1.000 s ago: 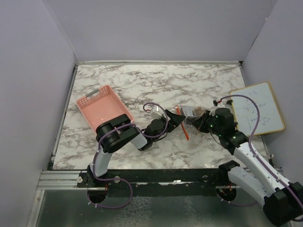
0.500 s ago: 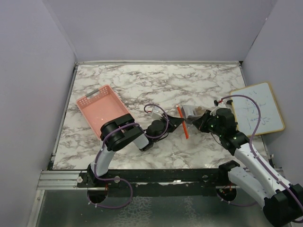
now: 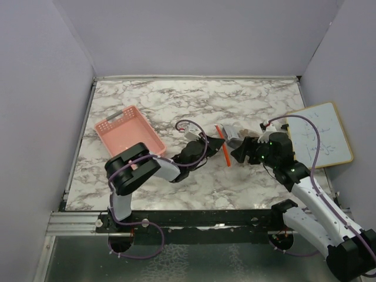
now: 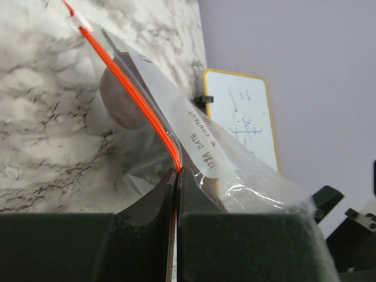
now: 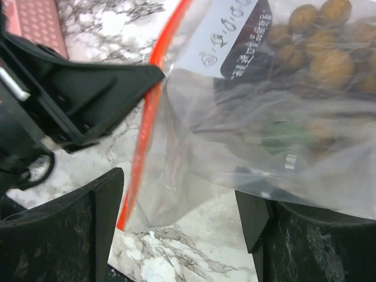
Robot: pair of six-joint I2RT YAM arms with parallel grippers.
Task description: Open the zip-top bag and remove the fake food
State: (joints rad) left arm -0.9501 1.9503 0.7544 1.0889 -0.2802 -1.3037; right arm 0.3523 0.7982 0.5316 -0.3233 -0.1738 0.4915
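Left end effector (image 4: 176, 171) pinches the zip-top bag (image 5: 264, 117) by its near-to-far strip (image 4: 135, 94); right end effector (image 5: 179, 191) stands open.

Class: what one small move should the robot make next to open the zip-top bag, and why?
Probably close the right fingers on the zip-top bag between them: the left fingers pinch its zip strip, the right stand open astride it, and both need a hold to part the mouth.
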